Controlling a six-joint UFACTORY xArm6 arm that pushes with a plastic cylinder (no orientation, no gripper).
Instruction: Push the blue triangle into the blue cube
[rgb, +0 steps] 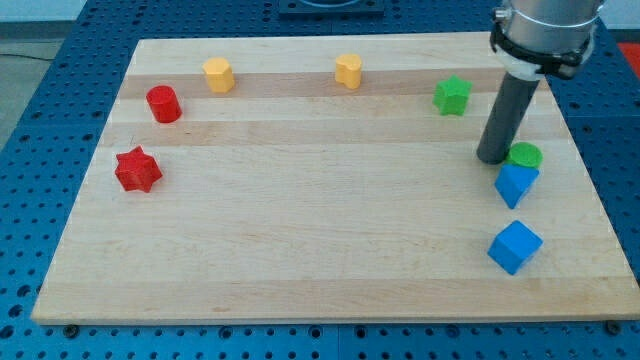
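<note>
I am watching through one camera, looking down at a slant from beyond the near long edge of the pale wooden board (300, 260). It is taking in the whole board, with blue perforated table (60, 100) around it.

Blue triangle (515, 185) at view's right, flat on board; blue cube (515, 247) just below, apart.

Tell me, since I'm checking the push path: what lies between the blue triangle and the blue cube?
Nothing: the camera view shows bare board between the blue triangle and the blue cube.
</note>
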